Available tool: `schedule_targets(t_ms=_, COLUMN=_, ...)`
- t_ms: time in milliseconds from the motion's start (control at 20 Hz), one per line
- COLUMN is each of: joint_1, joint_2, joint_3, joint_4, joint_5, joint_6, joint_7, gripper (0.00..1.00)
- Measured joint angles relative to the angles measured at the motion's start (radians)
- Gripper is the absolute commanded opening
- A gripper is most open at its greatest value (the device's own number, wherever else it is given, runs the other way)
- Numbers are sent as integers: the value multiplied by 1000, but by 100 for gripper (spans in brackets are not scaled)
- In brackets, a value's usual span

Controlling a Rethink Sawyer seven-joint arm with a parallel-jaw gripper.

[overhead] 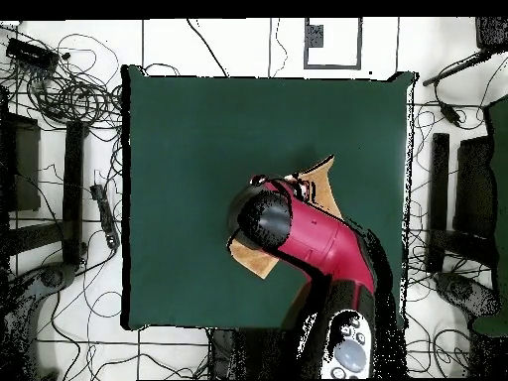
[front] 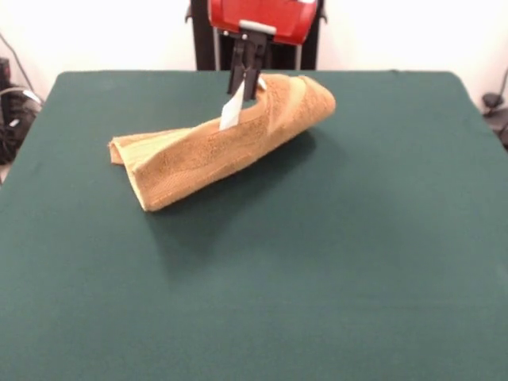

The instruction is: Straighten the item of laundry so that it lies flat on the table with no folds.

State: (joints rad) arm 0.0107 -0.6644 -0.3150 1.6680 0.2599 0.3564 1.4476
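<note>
The orange-tan towel (front: 230,143) is folded over on itself and lifted off the green table (front: 357,262). Its far right end is raised and its near left end hangs above the cloth too. My gripper (front: 248,86) comes down from the red arm and is shut on the towel's raised upper edge, next to the white tag (front: 232,113) that hangs down. In the overhead view the red and black arm (overhead: 298,233) covers the gripper and most of the towel. Only towel corners show there, one far from the base (overhead: 319,182) and one on the near left (overhead: 254,261).
The table (overhead: 189,149) stretches wide on all sides of the towel. Cables and stands (overhead: 69,99) lie on the floor around the table, outside its edges. The robot's pedestal (front: 254,40) stands at the far side.
</note>
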Motion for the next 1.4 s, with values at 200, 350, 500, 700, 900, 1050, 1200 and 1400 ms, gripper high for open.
schedule_targets(t_ms=200, joint_1=15, joint_2=10, joint_3=-4, joint_4=-23, joint_5=0, joint_6=0, joint_7=14, gripper=0)
schedule_targets(t_ms=350, joint_1=15, joint_2=10, joint_3=-4, joint_4=-29, joint_5=1, joint_6=0, joint_7=19, gripper=0)
schedule_targets(t_ms=500, joint_1=15, joint_2=10, joint_3=-10, joint_4=-34, joint_5=4, joint_6=0, joint_7=23, gripper=0)
schedule_targets(t_ms=700, joint_1=13, joint_2=10, joint_3=-20, joint_4=-37, joint_5=7, joint_6=0, joint_7=24, gripper=0)
schedule_targets(t_ms=900, joint_1=11, joint_2=10, joint_3=-20, joint_4=-38, joint_5=9, joint_6=0, joint_7=24, gripper=0)
schedule_targets(t_ms=1050, joint_1=11, joint_2=12, joint_3=-20, joint_4=-38, joint_5=9, joint_6=0, joint_7=24, gripper=0)
schedule_targets(t_ms=1200, joint_1=11, joint_2=14, joint_3=-20, joint_4=-38, joint_5=10, joint_6=0, joint_7=24, gripper=0)
schedule_targets(t_ms=1400, joint_1=7, joint_2=24, joint_3=-20, joint_4=-38, joint_5=10, joint_6=0, joint_7=24, gripper=0)
